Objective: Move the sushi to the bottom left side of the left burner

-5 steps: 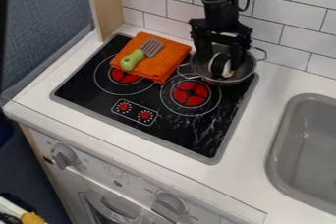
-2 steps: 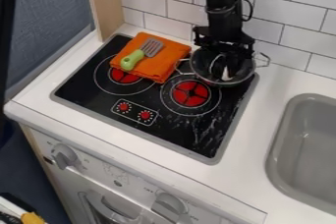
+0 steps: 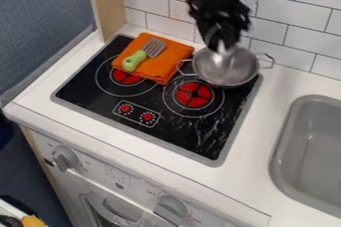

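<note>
white rectangular tiles (image 3: pixel 286 12) make the wall behind the glossy black stove (image 3: pixel 93 96). my gripper (image 3: pixel 222 41) is closed on the sushi (image 3: pixel 221 47), a blurred pale shape, over the back of the round, shiny metal pan (image 3: pixel 230 73). one folded orange cloth (image 3: pixel 166 61) partly covers the round left burner (image 3: pixel 122 77).

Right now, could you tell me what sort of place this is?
Probably a toy kitchen: a black stovetop with red burners, a grey rectangular sink, and white wall tiles.
</note>
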`<state>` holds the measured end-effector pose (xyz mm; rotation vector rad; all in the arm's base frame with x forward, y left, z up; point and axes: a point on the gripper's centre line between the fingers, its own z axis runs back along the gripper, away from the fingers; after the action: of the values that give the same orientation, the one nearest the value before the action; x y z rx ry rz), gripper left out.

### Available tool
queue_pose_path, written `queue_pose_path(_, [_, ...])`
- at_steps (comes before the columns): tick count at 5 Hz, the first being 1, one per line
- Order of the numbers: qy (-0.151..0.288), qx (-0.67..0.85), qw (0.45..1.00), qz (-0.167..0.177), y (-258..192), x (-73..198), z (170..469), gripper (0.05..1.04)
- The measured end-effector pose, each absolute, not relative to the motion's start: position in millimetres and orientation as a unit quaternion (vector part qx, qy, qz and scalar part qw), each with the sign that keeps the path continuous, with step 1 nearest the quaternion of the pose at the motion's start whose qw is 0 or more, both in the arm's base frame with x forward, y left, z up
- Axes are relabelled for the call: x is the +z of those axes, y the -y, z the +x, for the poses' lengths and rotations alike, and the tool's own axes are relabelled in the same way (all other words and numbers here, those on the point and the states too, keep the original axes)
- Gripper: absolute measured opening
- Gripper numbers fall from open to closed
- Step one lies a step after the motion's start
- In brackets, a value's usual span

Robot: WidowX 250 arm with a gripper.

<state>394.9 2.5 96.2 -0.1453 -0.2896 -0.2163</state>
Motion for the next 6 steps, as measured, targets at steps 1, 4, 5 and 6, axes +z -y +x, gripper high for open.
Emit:
queue_pose_path(1, [0.143, -0.091, 0.985, -0.042, -37, 108, 378, 0.542])
queue_pose_path(4, [0.048, 0.001, 0.998, 0.035, -140, 76, 304, 0.541])
queue_pose_path(5, [0.046, -0.001, 0.998, 0.045, -144, 70, 303, 0.541])
queue_pose_path(6, [0.027, -0.005, 0.999, 0.036, -142, 52, 298, 0.596])
